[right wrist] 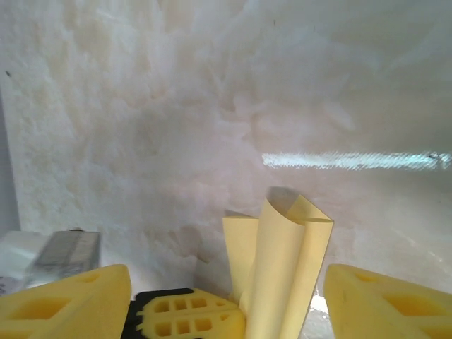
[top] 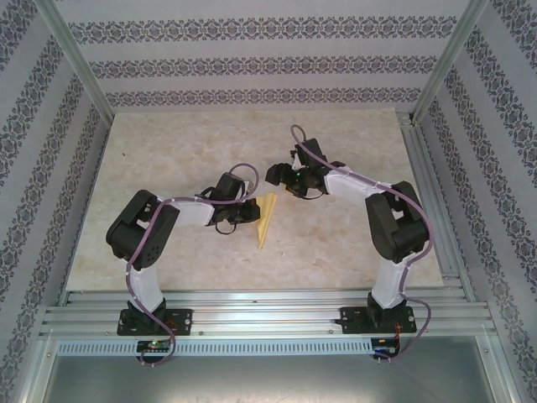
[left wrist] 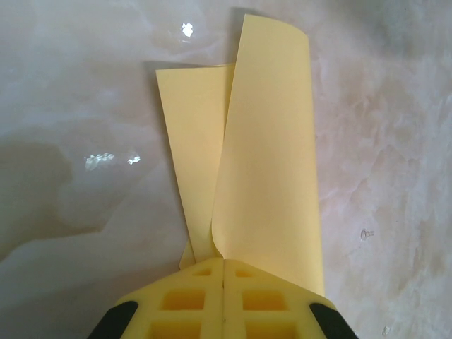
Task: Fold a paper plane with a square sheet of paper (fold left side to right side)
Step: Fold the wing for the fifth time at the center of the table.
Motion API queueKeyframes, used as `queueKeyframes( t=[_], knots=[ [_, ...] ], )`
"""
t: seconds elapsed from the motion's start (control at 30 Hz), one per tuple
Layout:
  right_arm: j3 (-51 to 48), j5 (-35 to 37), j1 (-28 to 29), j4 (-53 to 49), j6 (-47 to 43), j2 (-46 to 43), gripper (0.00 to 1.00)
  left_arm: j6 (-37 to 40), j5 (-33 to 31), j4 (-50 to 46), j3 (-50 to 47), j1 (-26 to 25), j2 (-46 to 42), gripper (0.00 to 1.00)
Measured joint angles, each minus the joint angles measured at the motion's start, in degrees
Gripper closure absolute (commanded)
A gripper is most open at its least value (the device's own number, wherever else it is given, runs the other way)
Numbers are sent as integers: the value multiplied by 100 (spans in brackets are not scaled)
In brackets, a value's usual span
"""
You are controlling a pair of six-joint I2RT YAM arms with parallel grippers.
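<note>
While the left fingers [left wrist: 205, 282] clamp shut on one edge of the paper plane [left wrist: 265, 176], which sits on the bench [top: 168, 151] between the two arms with one long flap curling up off the layer beneath, the right fingers [right wrist: 381, 300] stand wide apart on either side of it, gripping nothing. A clean fold likely means pressing that loose flap flat, edges matched, against the left hold. Crowding looks the main risk: both wrists meet over the paper, hemmed by patterned walls [top: 252, 67] and a metal frame [top: 77, 59].
</note>
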Motion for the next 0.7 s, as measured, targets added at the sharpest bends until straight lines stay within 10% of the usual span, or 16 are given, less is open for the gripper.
queueKeyframes(
  t=[0.23, 0.7],
  knots=[
    [-612, -153, 129, 125, 195, -514, 77, 0, -17, -2, 0, -7, 0, 100],
    [-866, -459, 745, 529, 625, 83, 91, 9, -63, -2, 7, -35, 0, 100]
  ],
)
